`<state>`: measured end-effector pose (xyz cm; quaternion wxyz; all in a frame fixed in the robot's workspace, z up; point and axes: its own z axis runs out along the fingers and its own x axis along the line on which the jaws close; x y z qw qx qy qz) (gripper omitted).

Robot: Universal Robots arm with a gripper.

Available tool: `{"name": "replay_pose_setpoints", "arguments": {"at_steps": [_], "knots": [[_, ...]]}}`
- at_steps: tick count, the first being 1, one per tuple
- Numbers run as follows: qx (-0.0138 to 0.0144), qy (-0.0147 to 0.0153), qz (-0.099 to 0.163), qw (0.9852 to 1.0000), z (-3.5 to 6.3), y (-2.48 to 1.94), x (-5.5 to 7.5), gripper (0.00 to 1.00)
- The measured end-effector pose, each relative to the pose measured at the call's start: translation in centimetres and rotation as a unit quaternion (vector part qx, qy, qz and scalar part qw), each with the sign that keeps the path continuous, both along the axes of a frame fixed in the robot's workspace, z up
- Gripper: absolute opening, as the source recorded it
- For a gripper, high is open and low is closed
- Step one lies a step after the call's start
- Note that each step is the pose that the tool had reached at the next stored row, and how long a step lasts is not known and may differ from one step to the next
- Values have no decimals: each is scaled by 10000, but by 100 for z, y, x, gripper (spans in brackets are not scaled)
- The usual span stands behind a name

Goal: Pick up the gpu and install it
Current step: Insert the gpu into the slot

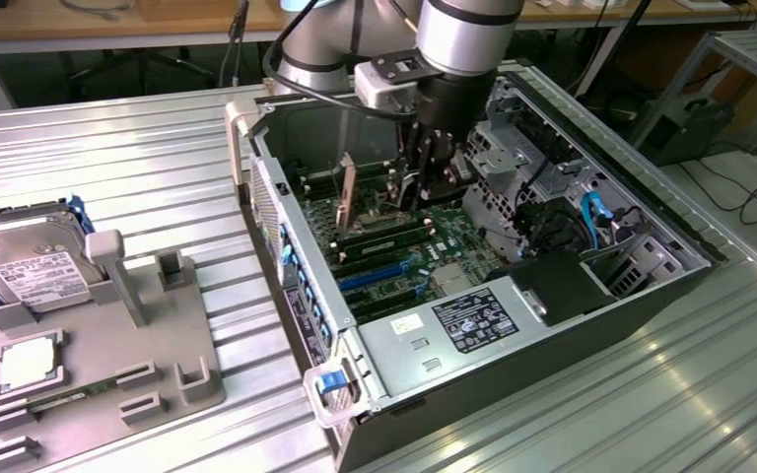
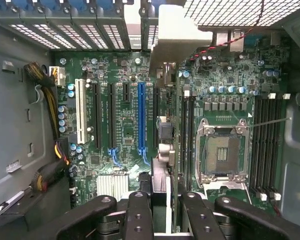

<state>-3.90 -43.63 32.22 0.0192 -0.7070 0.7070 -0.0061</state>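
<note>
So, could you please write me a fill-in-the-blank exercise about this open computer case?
1. The thin green gpu card with silver bracket is gripped by the ___.
2. The silver hard drive with white label lies ___ the black computer case.
3. The square metal processor socket is ___.
Missing: jaws; outside; empty.

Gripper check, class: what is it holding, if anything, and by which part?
The gripper holds the gpu edge-on by its upper edge, above the motherboard inside the open computer case.
</note>
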Motion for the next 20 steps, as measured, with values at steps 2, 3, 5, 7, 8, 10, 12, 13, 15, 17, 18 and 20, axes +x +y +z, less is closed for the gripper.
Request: {"name": "replay_pose_setpoints", "arguments": {"at_steps": [2, 3, 5, 7, 8, 10, 12, 13, 15, 17, 18, 20], "knots": [[1, 0, 0, 10000, -4, 0, -1, 28], [2, 0, 0, 10000, -8, -1, -1, 28], [1, 1, 0, 10000, -21, -29, -1, 28], [1, 5, 0, 10000, -29, -86, -1, 28], [2, 5, -1, 10000, -47, -93, -3, 28], [1, 5, -13, 10000, -85, -92, -43, 28], [3, 6, -38, 10000, -122, -89, -43, 28], [3, 6, -42, 10000, -141, -87, -44, 28], [4, 2, -44, 10000, -175, -83, -57, 28], [5, 2, -44, 10000, -220, -83, -72, 28], [5, 2, -51, 10000, -232, -85, -74, 28], [12, 3, -67, 10000, -266, -88, -118, 28]]}}
